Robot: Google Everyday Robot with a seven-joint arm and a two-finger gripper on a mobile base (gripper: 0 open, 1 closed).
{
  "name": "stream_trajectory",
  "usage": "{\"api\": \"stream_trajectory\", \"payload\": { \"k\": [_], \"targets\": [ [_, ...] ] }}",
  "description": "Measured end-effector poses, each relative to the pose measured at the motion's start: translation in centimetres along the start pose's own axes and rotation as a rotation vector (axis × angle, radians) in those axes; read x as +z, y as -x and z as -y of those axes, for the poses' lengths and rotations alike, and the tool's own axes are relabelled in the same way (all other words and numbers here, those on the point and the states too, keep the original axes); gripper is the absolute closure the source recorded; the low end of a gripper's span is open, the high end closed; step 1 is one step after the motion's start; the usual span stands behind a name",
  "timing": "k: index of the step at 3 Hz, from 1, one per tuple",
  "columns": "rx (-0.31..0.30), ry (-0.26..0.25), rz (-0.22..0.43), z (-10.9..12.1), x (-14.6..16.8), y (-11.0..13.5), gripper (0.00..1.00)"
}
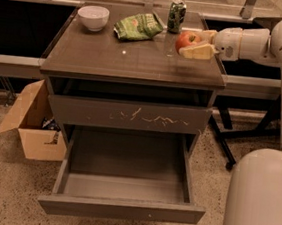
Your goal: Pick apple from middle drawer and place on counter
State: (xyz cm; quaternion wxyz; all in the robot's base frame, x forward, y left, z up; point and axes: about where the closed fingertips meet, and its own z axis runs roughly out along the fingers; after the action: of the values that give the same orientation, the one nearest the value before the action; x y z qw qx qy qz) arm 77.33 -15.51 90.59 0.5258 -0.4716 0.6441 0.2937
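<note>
The small red apple [187, 39] sits between the pale fingers [199, 51] of my gripper [192, 42], which reaches in from the right and is shut on it. The apple hangs just over the right rear part of the glossy grey-brown counter [131, 58]; I cannot tell whether it touches the surface. The middle drawer [121, 209] is pulled wide open below, with a plain front bearing a tiny pale dot, and its inside holds nothing.
On the counter stand a white bowl [93, 17], a green snack bag [138, 26] and a green can [177, 15]. A scratched grey drawer front [130, 115] is shut above the open drawer. A cardboard box [32, 123] stands on the floor at left. My white upper arm fills the lower right.
</note>
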Motion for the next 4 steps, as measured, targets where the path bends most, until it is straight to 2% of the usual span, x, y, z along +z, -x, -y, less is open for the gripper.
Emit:
{"api": "stream_trajectory", "payload": {
  "k": [1, 2, 3, 4],
  "targets": [
    [0.102, 0.014, -0.082, 0.4, 1.4, -0.8, 1.0],
    [0.165, 0.012, -0.132, 0.6, 2.2, -1.5, 1.0],
    [0.244, -0.012, -0.144, 1.7, 2.8, -3.2, 0.97],
    [0.271, -0.032, -0.144, 2.4, 2.9, -4.0, 0.75]
  ]
}}
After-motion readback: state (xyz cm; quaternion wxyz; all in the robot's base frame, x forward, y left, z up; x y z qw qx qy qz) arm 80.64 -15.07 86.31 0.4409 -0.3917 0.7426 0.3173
